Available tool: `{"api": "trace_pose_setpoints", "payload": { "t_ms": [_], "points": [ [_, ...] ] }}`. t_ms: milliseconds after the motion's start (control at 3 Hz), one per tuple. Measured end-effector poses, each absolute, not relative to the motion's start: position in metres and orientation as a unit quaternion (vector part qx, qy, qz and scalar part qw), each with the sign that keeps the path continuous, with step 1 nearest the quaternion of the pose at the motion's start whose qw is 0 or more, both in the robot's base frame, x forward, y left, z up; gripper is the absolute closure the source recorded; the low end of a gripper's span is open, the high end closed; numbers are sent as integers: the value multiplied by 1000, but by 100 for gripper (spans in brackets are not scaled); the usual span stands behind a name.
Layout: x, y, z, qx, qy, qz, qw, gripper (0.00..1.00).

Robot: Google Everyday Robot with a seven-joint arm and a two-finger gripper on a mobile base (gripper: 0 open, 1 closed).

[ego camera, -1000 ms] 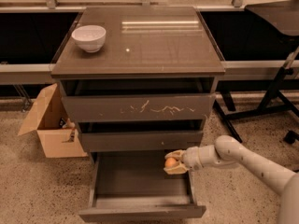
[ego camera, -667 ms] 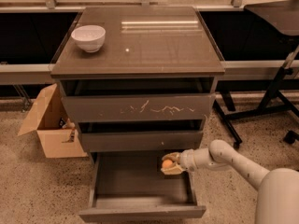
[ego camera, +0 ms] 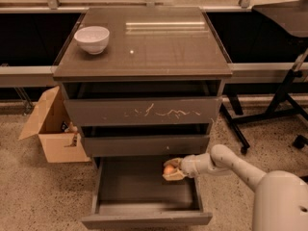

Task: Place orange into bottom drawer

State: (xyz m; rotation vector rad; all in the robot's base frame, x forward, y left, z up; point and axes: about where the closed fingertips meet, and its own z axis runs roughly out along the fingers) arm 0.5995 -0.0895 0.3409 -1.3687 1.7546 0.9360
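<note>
On speckled floor (ego camera: pixel 38 196), at three-drawer cabinet (ego camera: pixel 159 52): holds orange (ego camera: pixel 168 169) clenched in gripper (ego camera: pixel 171 170) over right rear of open bottom drawer (ego camera: pixel 130 184); judged nearly done, only lowering, releasing, withdrawing left.

The cabinet top (ego camera: pixel 163 47) is smooth and shiny. The white bowl (ego camera: pixel 92 38) looks glossy, maybe china. The box (ego camera: pixel 53 131) is plain brown cardboard. The orange (ego camera: pixel 168 169) has dull skin in the smooth pale gripper (ego camera: pixel 172 171), over the matt grey bottom drawer (ego camera: pixel 137 183).
</note>
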Motion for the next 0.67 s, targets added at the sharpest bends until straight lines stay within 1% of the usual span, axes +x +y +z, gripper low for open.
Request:
{"api": "trace_pose_setpoints", "payload": {
  "t_ms": [667],
  "points": [
    [613,-57,272,-540,683,368,327,100]
  ]
}}
